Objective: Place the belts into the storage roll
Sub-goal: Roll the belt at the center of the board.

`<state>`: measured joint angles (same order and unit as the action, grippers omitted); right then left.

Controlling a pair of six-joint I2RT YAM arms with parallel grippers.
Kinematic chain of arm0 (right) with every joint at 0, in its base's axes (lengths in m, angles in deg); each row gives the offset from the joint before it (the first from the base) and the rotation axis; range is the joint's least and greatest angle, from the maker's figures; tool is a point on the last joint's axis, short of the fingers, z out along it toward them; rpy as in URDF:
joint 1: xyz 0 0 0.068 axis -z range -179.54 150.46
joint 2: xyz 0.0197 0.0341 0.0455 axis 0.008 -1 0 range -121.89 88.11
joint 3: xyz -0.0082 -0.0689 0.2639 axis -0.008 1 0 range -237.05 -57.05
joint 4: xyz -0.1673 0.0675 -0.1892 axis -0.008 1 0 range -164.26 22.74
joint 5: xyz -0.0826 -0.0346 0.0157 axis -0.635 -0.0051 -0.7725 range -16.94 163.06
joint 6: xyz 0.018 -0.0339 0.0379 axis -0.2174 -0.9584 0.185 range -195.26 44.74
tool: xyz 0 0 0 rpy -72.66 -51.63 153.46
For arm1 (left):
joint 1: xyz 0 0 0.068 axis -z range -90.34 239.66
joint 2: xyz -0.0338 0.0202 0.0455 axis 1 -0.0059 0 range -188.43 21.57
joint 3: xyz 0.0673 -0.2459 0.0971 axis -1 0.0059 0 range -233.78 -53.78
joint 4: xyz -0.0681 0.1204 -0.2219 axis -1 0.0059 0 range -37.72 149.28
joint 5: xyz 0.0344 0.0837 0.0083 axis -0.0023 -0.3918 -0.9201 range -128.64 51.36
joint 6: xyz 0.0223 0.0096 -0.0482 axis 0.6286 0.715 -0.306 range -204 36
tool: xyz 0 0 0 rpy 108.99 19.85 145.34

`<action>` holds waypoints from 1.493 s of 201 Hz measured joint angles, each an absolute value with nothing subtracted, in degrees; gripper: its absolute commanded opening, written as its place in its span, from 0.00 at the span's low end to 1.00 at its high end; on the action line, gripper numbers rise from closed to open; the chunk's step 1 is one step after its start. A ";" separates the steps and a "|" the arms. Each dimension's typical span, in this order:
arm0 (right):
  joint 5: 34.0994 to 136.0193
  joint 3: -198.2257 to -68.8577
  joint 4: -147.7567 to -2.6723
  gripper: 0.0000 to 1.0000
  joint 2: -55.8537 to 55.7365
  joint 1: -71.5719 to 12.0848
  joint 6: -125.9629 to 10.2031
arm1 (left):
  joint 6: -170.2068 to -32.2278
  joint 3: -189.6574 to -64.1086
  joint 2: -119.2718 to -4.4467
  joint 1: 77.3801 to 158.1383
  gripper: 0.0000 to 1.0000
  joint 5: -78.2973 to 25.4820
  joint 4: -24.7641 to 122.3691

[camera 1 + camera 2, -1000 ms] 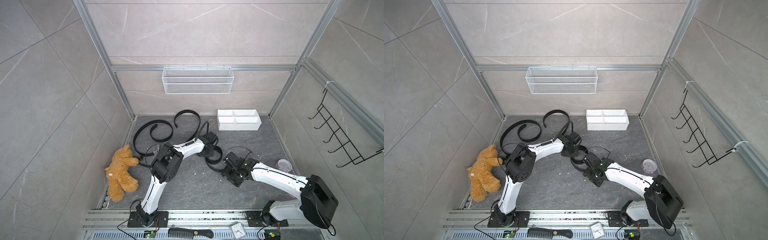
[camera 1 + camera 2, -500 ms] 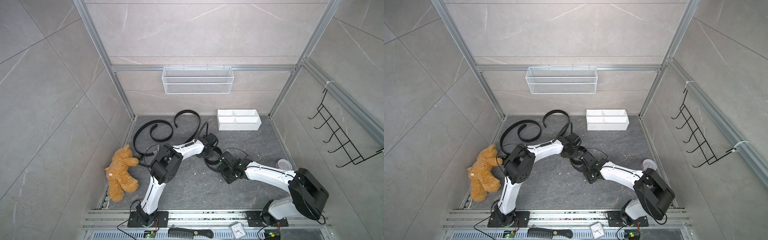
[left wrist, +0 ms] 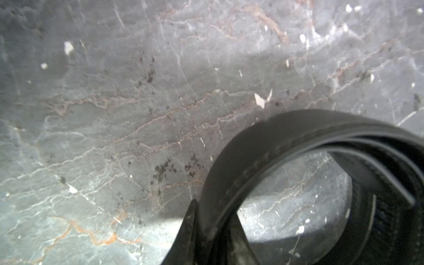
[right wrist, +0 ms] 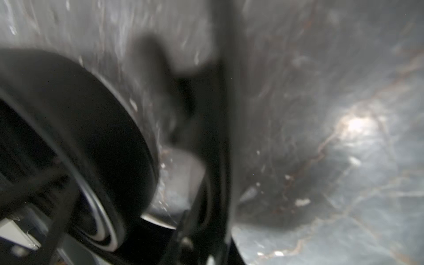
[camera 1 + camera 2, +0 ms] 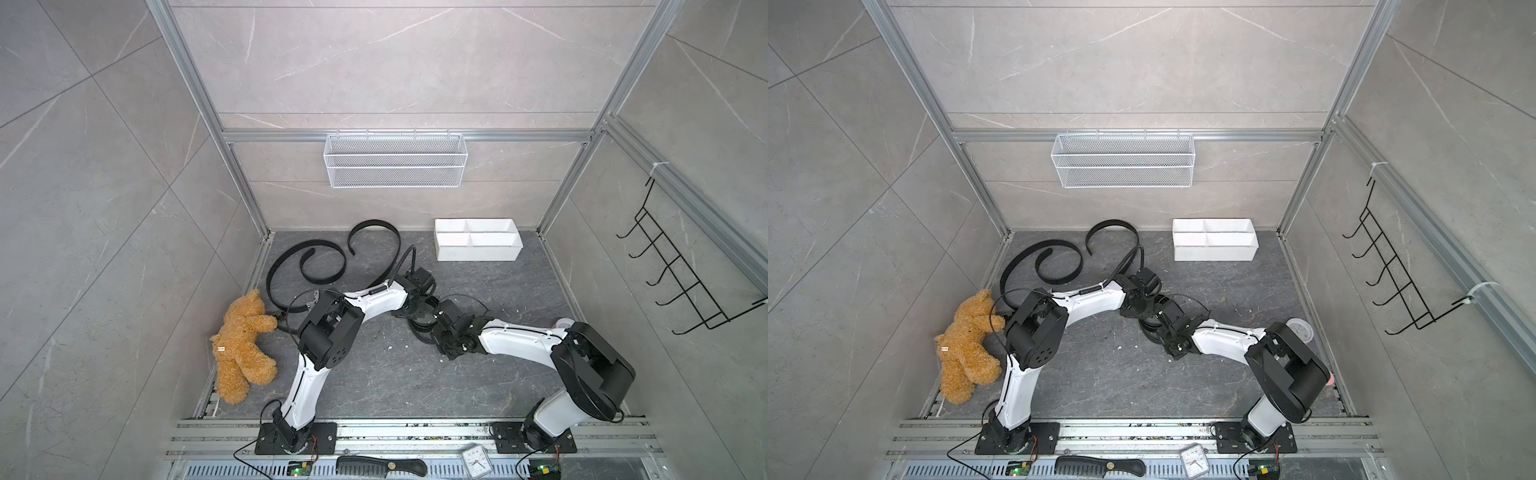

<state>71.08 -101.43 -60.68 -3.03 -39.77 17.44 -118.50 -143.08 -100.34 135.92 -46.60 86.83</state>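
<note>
in both top views the coil (image 5: 419, 328) sits on the tabletop (image 5: 374, 374) between the two arms, well apart from the tray (image 5: 478, 253) at the back. two more belts (image 5: 374, 223) lie loose toward the far left. the right gripper (image 5: 434, 330) is at the coil, but i cannot tell whether it grasps.

in the left wrist view the left gripper (image 3: 215, 220) is clenched on the coil's outer wrap.

the right wrist view is blurred, with the coil close by.

best to hold the left pinch firm so the wraps don't spring open, and to settle the right grip before lifting toward a compartment.
</note>
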 measured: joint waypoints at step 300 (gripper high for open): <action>75.67 -105.43 -46.34 0.11 -2.76 -26.74 -24.17 | -106.37 -144.30 -101.39 138.91 0.19 -45.18 92.03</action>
